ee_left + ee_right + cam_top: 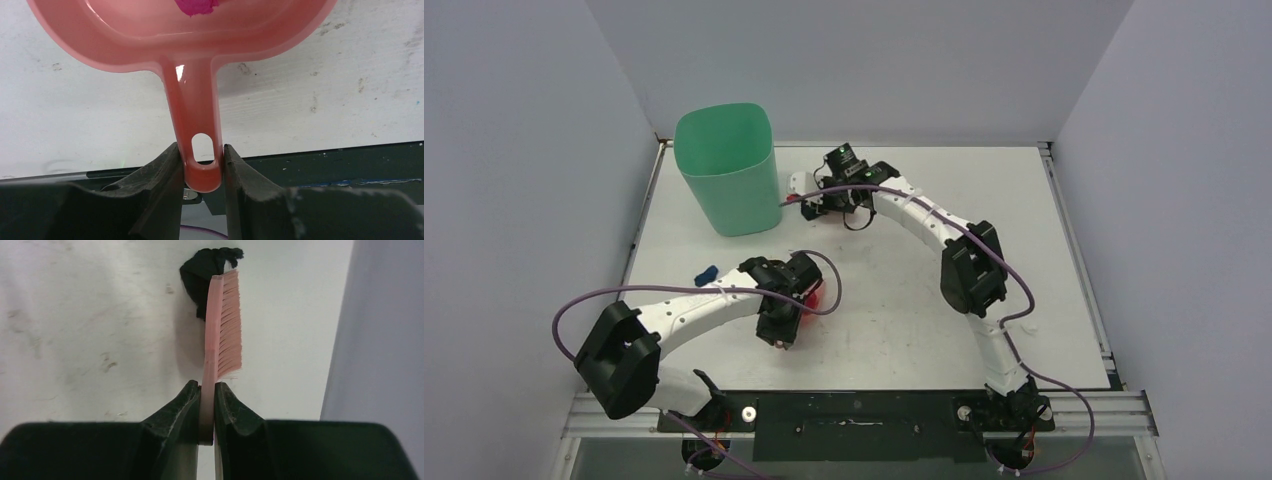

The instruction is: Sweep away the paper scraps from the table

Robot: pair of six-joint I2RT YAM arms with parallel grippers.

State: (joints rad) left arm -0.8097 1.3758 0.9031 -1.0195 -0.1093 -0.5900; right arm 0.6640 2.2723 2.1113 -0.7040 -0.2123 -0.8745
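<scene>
The left tool (202, 161) is shut tight on the thin handle of the pink dustpan (190, 50). One finger sits on each side of the handle's end, right by the little hole. In the left wrist view the pan points toward 12 o'clock, over the white surface (320, 100). I cannot tell if the pan touches the surface. A magenta scrap (197, 6) lies inside the pan at the top edge of that view, so only part of it shows. From the top view, this tool is near the middle of the surface, a bit toward 7 o'clock, and some pink peeks out beside it. A small blue scrap (705, 272) lies on the surface at 9 o'clock from the tool, just beside the left arm. The right tool (206, 390) is shut on the flat handle of the pink brush (220, 325). The brush stands on its edge, and its bristles face 3 o'clock in the right wrist view. A black scrap (200, 275) lies on the surface at the far tip of the brush, touching it. A grey wall (385, 330) is close by at 3 o'clock. From the top view, the right tool is at the 12 o'clock edge of the surface. It is just beside a green bin (724, 170) that stands upright near the 11 o'clock corner.
</scene>
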